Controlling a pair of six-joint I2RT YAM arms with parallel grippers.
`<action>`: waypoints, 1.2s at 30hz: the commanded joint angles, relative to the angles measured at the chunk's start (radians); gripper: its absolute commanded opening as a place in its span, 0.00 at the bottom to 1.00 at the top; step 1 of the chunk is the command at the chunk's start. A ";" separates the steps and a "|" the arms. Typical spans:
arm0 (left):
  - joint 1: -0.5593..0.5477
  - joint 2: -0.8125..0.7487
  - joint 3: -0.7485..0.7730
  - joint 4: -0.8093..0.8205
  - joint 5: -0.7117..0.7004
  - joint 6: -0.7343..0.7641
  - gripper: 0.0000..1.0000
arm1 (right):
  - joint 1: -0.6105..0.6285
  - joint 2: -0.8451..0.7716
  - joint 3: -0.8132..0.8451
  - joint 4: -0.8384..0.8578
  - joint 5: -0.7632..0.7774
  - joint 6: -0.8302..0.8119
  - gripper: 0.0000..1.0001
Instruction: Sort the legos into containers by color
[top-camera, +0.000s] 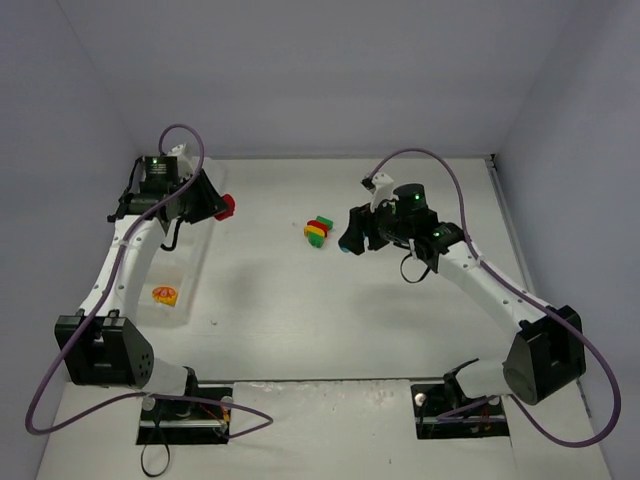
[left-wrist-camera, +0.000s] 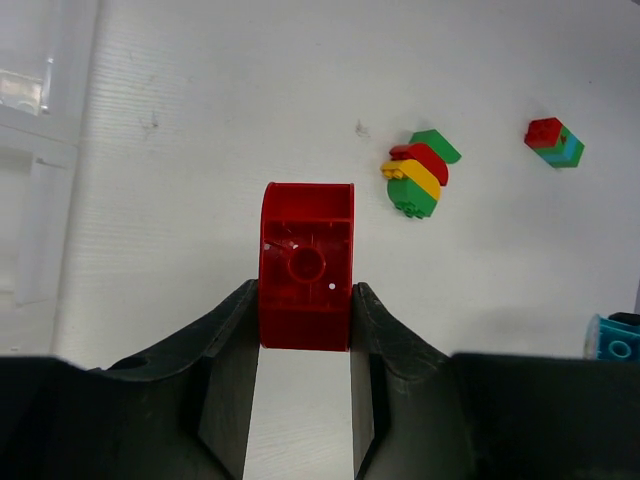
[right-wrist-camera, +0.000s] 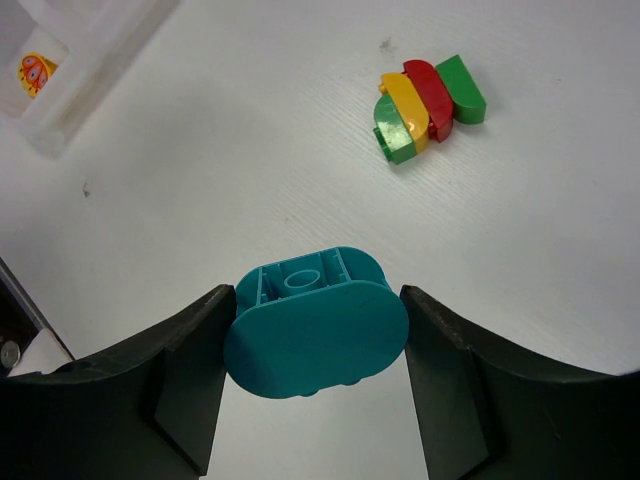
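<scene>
Red lego (left-wrist-camera: 306, 262) clamped in left pincer (left-wrist-camera: 305, 293); teal lego (right-wrist-camera: 316, 335) clamped in right pincer (right-wrist-camera: 317, 302).

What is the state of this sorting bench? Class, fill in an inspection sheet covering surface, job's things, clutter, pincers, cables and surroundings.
Surface: white table, with a few faint marks.
Job's things: translucent tray at the left, holding an orange-yellow piece; green-yellow-red clump mid-table; red-teal-green clump lying apart from it, seen in the left wrist view.
Clutter: nothing seen.
Pincers: left pincer shut on a red brick; right pincer shut on a teal brick; both bricks held off the table.
Cables: purple cables loop over each arm and trail by the bases.
Surroundings: plain grey walls on three sides.
</scene>
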 joint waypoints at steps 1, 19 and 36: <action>0.013 -0.004 0.028 0.114 -0.047 0.019 0.00 | -0.020 0.013 0.073 0.031 -0.056 0.005 0.00; 0.166 -0.027 -0.147 0.134 -0.451 -0.028 0.00 | -0.036 0.004 0.067 0.005 -0.053 0.025 0.00; 0.269 0.181 -0.077 0.229 -0.468 0.001 0.37 | -0.057 -0.037 0.030 -0.007 -0.065 0.022 0.00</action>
